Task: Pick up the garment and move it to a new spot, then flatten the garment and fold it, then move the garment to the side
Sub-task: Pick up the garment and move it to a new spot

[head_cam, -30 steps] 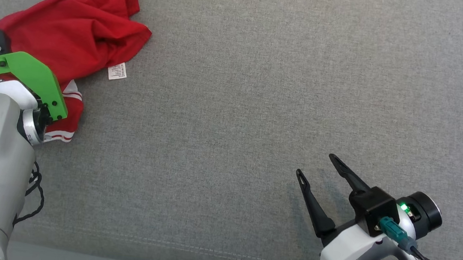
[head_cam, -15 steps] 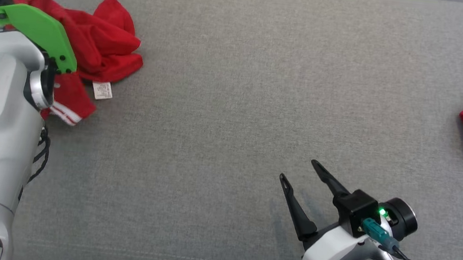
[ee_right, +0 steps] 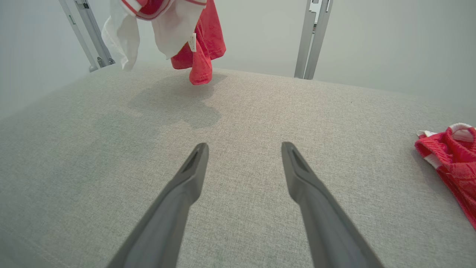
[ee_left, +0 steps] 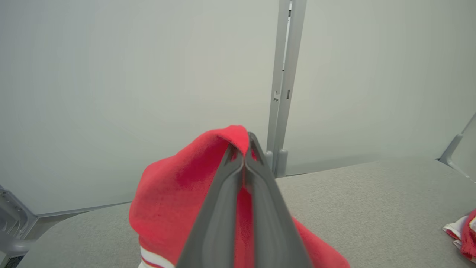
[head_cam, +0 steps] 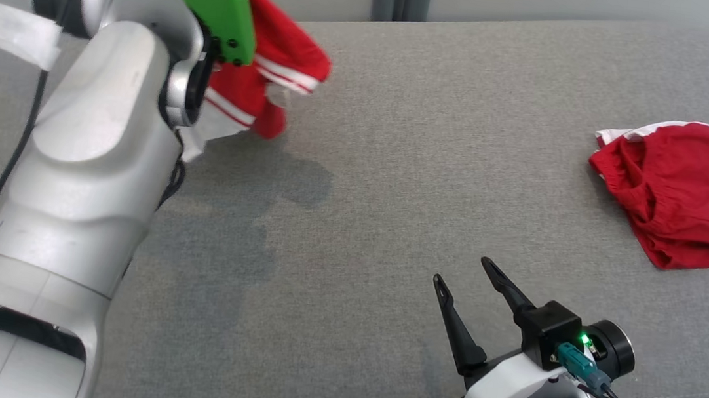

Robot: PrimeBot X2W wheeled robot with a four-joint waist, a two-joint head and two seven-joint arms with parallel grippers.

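The left gripper (ee_left: pixel 243 149) pinches shut on a fold of the garment (head_cam: pixel 278 46), which hangs soft and light above the cushion's (head_cam: pixel 395 183) left end and looks best regripped at its striped hem, while the right gripper (head_cam: pixel 462 270) gapes wide, empty.

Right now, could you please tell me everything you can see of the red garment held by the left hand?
The garment is soft red fabric with white striped trim, pale inner parts and a small white label. It hangs bunched, pinched at one fold by the shut left hand, over the grey padded surface, where it casts a shadow. Its lowest tip hangs clear of that surface.
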